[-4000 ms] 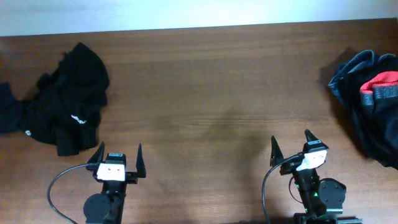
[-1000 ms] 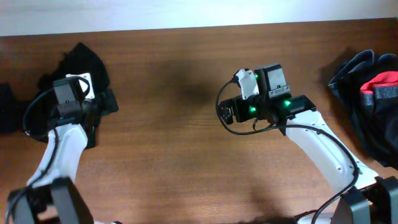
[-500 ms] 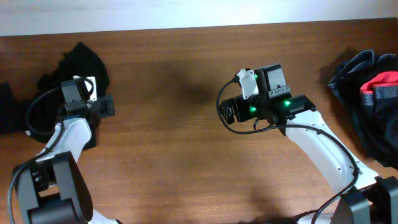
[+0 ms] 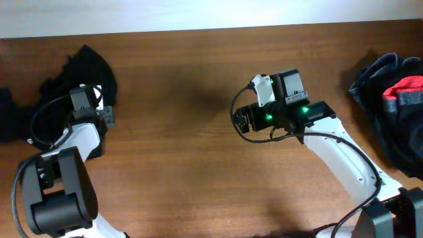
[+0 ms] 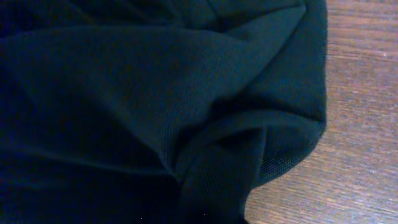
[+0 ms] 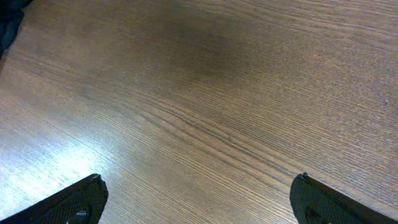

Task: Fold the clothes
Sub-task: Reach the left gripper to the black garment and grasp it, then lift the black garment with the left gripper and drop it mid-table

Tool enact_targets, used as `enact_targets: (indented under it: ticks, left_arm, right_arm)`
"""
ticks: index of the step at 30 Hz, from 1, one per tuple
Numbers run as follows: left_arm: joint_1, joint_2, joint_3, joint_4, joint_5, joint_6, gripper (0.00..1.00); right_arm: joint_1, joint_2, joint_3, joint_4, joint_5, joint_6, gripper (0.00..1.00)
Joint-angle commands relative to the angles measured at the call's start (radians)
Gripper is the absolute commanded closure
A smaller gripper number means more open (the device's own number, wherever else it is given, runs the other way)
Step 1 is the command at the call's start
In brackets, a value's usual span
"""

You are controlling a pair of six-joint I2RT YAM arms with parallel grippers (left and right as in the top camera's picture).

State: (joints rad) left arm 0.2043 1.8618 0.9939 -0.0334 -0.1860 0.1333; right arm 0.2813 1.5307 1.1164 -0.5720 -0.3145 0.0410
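The black top point(image 4: 82, 69) is lying crumpled near the left edge of the tabletop point(image 4: 198, 165), spreading from the far side towards the near side in dark bunched folds. The left gripper point(image 4: 89, 111) is pressing down into the right-hand part of this garment. In the left wrist view the dark cloth is filling almost everything, its fine mesh weave showing in thick rolled folds, with only a strip of wood showing along the right side. The jaws are clenching the fabric. The left arm is reaching in from the near edge, a black cable point(image 4: 33, 125) looping beside it. The right gripper point(image 6: 199, 186) is hovering over the bare middle of the tabletop, well apart from any garment, its jaws standing released and wide with nothing between them. Only the two dark fingertips point(image 6: 81, 199) are showing, at the bottom corners of the right wrist view, above plain wood grain. Green lights point(image 4: 268, 118) are glowing on the right arm's wrist. At the right edge of the tabletop a second heap of clothes point(image 4: 383, 125) is lying, dark grey-blue cloth wrapping around a red garment point(image 4: 408, 87).
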Motion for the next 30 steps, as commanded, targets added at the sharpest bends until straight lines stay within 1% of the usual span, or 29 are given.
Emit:
enact_targets:
  ticks: [1, 4, 7, 9, 13, 17, 21, 22, 24, 28, 30]
  left_arm:
    - [-0.001, -0.021, 0.022, -0.016, -0.002, -0.077, 0.97]
    - [-0.006, -0.081, 0.051, -0.054, 0.01, -0.108, 0.98]
    - [-0.034, -0.208, 0.131, -0.146, 0.013, -0.108, 0.99]
    - [-0.054, -0.285, 0.178, -0.188, 0.013, -0.122, 0.99]
    - [-0.095, -0.444, 0.222, -0.179, 0.013, -0.122, 0.99]
    - [-0.133, -0.593, 0.229, -0.148, 0.013, -0.122, 0.99]
    - [-0.17, -0.698, 0.229, -0.16, 0.015, -0.122, 0.99]
    - [-0.183, -0.731, 0.229, -0.175, 0.047, -0.122, 0.99]
    - [-0.19, -0.75, 0.229, -0.182, 0.122, -0.122, 0.99]
    - [-0.204, -0.75, 0.229, -0.169, 0.308, -0.124, 0.99]
    - [-0.217, -0.739, 0.229, -0.147, 0.387, -0.169, 0.99]
  right_arm:
    - [0.006, -0.005, 0.017, 0.009, 0.013, -0.011, 0.01]
    - [0.006, -0.005, 0.017, 0.021, 0.013, -0.011, 0.01]
    - [0.005, -0.005, 0.017, 0.042, 0.013, -0.006, 0.01]
    - [-0.002, -0.005, 0.017, 0.06, 0.013, 0.026, 0.01]
    - [-0.031, -0.005, 0.017, 0.087, 0.013, 0.103, 0.01]
    - [-0.079, -0.005, 0.017, 0.106, -0.005, 0.179, 0.01]
    - [-0.152, -0.005, 0.017, 0.136, -0.126, 0.185, 0.01]
    - [-0.196, -0.005, 0.017, 0.156, -0.2, 0.185, 0.01]
    - [-0.24, -0.005, 0.017, 0.181, -0.275, 0.185, 0.01]
    - [-0.317, -0.005, 0.017, 0.198, -0.383, 0.177, 0.01]
    - [-0.343, -0.005, 0.017, 0.185, -0.423, 0.159, 0.02]
